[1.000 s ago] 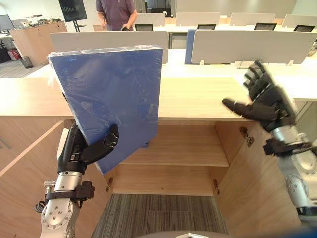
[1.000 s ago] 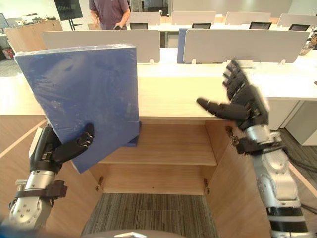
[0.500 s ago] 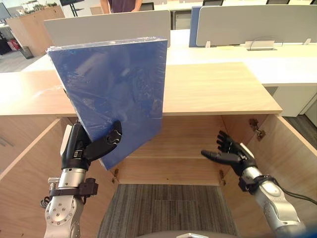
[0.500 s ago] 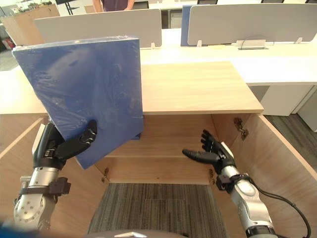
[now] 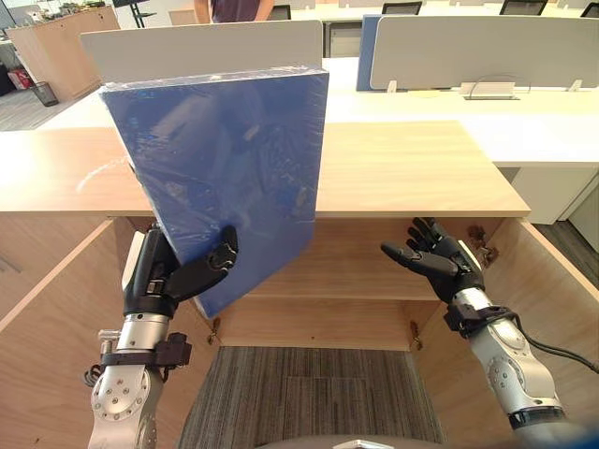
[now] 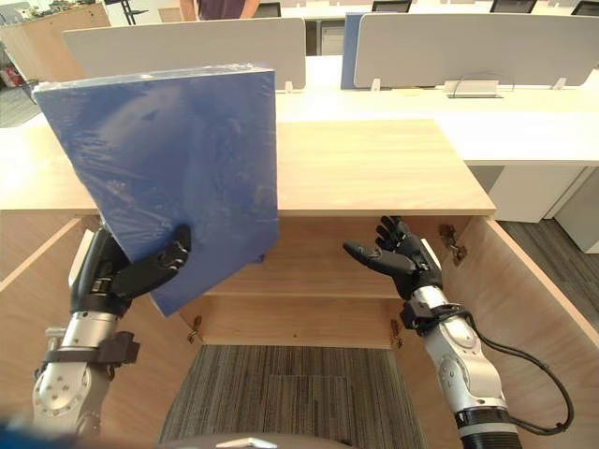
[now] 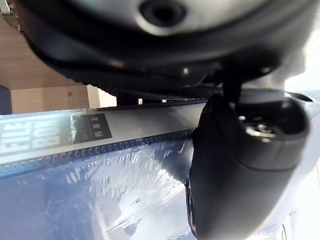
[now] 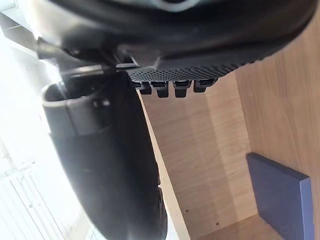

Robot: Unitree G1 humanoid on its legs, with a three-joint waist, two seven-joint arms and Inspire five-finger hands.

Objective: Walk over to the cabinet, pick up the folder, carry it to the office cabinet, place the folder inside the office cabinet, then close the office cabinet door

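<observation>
Clasping blue folder [image 5: 225, 168] by lower corner: left robot hand [image 5: 159, 279] | right robot hand [image 5: 442, 265] spread before cabinet shelf [image 5: 351, 281]

White lettering [image 7: 22, 142] on the folder [image 7: 100, 200] spine, cut off at the edge. Dark label [image 7: 92, 127] just beside it; print too small to read.

Folder [image 5: 225, 178] left of centre, before cabinet [image 5: 412, 168] opening; left hand [image 5: 173, 276] lower left at its bottom corner; right hand [image 5: 438, 264] centre right.
</observation>
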